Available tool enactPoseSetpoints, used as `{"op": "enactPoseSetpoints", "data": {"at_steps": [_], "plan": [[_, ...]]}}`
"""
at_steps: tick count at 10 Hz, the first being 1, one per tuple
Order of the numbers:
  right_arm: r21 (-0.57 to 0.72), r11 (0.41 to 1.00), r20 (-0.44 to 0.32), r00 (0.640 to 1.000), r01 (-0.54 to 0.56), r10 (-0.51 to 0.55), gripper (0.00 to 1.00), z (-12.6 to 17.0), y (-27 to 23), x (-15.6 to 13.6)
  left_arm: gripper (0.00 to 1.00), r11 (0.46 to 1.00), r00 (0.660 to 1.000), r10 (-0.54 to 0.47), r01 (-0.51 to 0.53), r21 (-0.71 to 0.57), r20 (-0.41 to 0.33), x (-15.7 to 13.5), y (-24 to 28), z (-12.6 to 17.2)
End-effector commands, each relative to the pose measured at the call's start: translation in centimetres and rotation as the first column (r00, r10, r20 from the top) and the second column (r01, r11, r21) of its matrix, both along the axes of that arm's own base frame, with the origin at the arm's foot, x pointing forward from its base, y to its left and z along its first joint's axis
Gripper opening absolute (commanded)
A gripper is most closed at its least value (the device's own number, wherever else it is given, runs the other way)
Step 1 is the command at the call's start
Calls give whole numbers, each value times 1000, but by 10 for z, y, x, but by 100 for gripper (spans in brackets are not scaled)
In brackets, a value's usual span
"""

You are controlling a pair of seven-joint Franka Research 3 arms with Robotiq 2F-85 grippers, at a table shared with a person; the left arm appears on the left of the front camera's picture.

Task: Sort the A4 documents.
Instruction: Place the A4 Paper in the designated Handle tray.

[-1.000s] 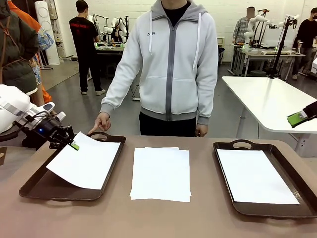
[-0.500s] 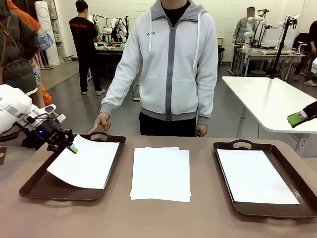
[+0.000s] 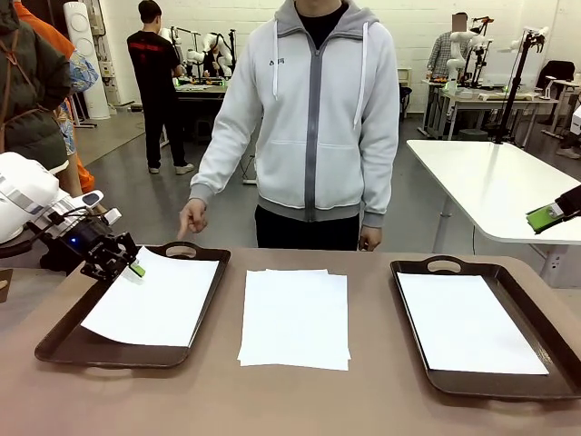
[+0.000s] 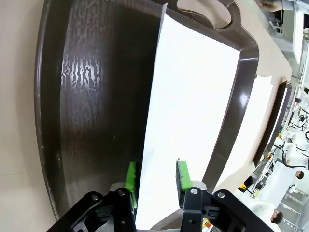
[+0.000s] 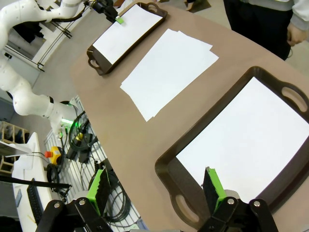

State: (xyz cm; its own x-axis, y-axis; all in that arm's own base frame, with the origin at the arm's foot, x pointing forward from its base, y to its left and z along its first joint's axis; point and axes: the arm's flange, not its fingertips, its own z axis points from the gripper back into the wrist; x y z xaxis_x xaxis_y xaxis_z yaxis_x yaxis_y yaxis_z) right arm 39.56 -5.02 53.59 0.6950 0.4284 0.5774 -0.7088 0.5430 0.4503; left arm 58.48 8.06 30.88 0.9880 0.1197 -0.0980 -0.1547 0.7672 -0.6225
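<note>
The left gripper (image 3: pixel 132 266) hangs over the far left corner of the left tray (image 3: pixel 54 343) with its pads spread apart and nothing pinched. The sheet (image 3: pixel 154 304) lies loose in that tray beneath it. In the left wrist view the paper's white face shows between the two green pads, so the fingers point down at the sheet instead of clamping its edge. The sheet sits a little askew, its far edge up by the handle. To me this is the drop-off: paper delivered, jaws parted so it can settle flat.

Across the table (image 3: pixel 300 400), the person's hand (image 3: pixel 191 218) is raised above that tray's handle with a finger angled down. It touches nothing, and it looks like a pointer marking where paper belongs.

The pile of paper (image 3: pixel 295 318) lies on the bare table between the trays, its edges slightly fanned, within reach of either arm. The right tray (image 3: pixel 413 272) holds its own sheet (image 3: pixel 467 322), laid square.

The right gripper (image 5: pixel 155 183) waits high off the right side, fingers wide and empty, looking down on the right tray. I judge it is parked clear of the table, ready for its turn. With the pile unsorted there is work left, and thin paper lying flat will be fiddly to lift.
</note>
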Motion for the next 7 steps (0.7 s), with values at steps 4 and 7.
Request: {"op": "enactPoseSetpoints", "data": {"at_steps": [4, 7], "plan": [[7, 1000, 2, 1000, -6, 6, 100, -1, 0, 1, 100, 1000, 1000, 8, -8, 23, 3, -5, 5, 12], [7, 1000, 2, 1000, -6, 6, 100, -1, 0, 1, 100, 1000, 1000, 11, -11, 27, 15, -6, 5, 14]]}}
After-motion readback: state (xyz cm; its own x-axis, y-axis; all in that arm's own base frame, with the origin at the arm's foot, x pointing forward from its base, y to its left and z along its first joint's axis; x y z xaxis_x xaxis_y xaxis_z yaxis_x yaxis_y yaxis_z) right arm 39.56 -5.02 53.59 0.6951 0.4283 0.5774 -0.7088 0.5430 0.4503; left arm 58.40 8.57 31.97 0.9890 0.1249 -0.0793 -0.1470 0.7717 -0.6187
